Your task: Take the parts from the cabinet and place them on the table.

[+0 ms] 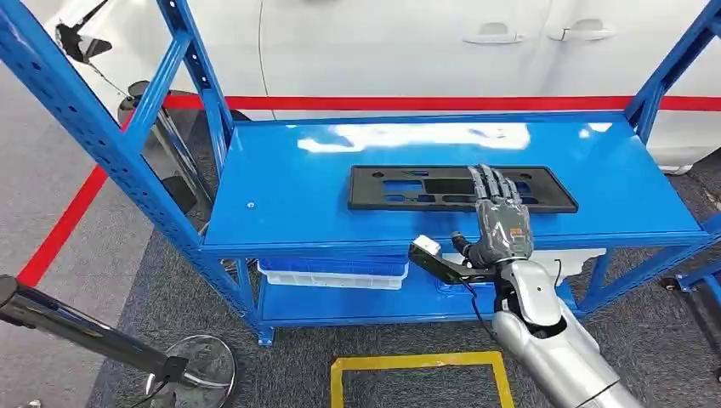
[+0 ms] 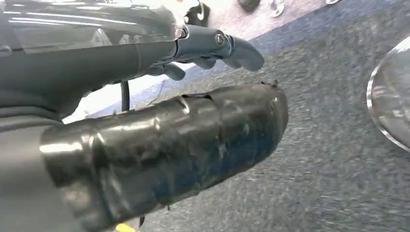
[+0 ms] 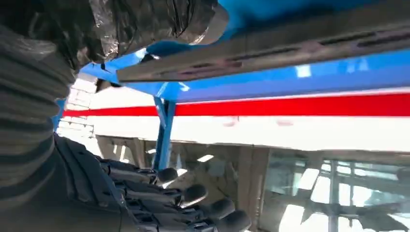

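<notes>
I have the right hand (image 1: 500, 223) stretched out over the front edge of the blue shelf (image 1: 281, 191), fingers spread and extended flat above the near long side of the black part (image 1: 459, 189), a long slotted plate lying flat across the middle of the shelf top, nearer the front edge than the back. From the head view the fingertips overlap that near side, but I cannot tell whether they press on it or hover just clear; in the right wrist view the thumb sits on the other side of the plate's edge from the fingers, so I judge the hand is lined up to pinch that edge and has nothing clamped yet. The plate lies flat with 1 long side facing me, which is why I come in low and level (a grasp from above would find nothing to close on). The left hand (image 2: 212, 50) hangs over the grey carpet (image 2: 333, 159), fingers loosely curled and holding nothing. Lower down, a white bin (image 1: 332, 274) sits on the bottom shelf.
</notes>
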